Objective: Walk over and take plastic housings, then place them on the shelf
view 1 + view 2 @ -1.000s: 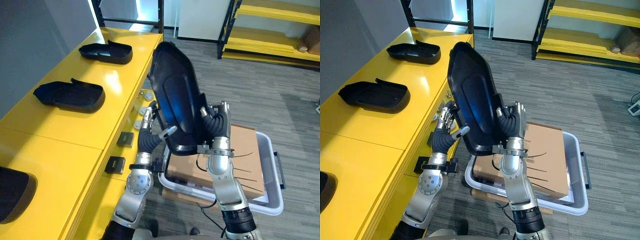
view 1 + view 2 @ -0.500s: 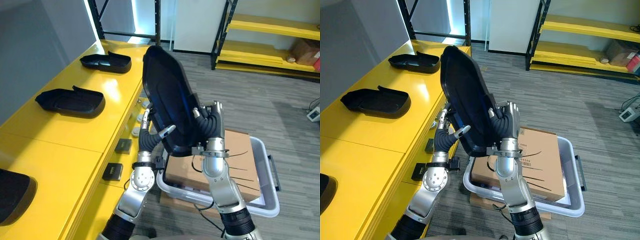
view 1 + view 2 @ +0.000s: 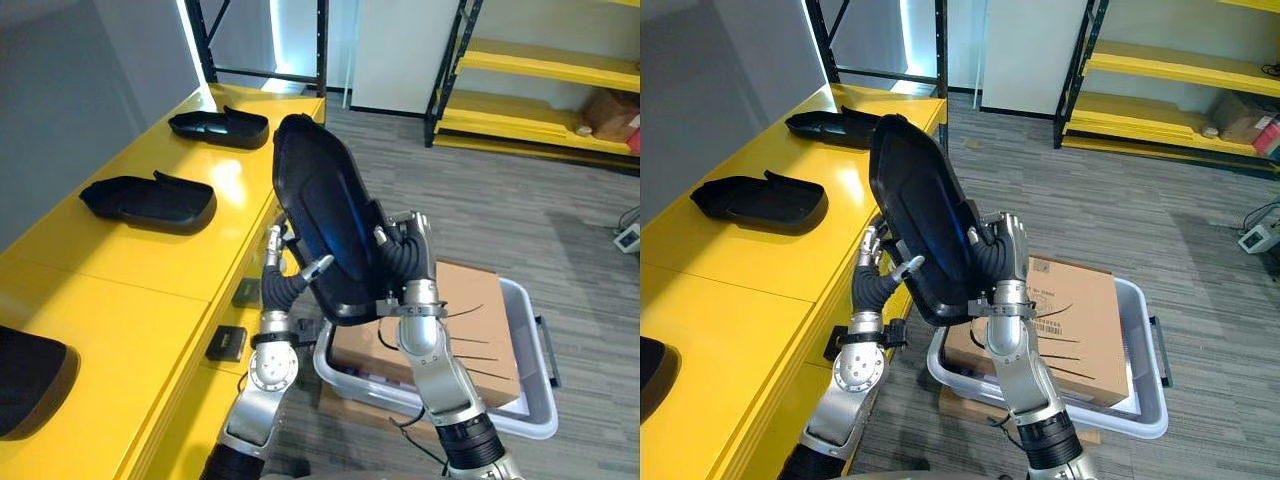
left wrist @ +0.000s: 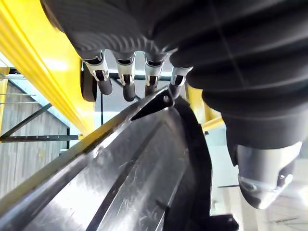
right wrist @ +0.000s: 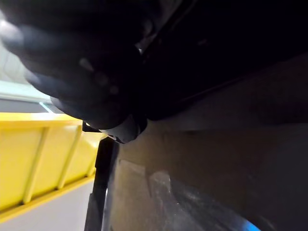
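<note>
The housing (image 3: pixel 325 225) stands upright at frame centre. The right hand clamps it; the left hand (image 3: pixel 275 250) is open at its edge, thumb clear of it. The view has swung over the last second and the grip is unchanged, so the carry toward the shelf (image 3: pixel 520 108), at left, looks underway.

left arm (image 3: pixel 268 368), right arm (image 3: pixel 432 360): silver-grey tubular segments, round joint at left elbow, black corrugated sleeve lower down. left hand (image 3: pixel 283 270), right hand (image 3: pixel 408 245): dark ribbed wrist covers, silver fingers, dark tips.
</note>
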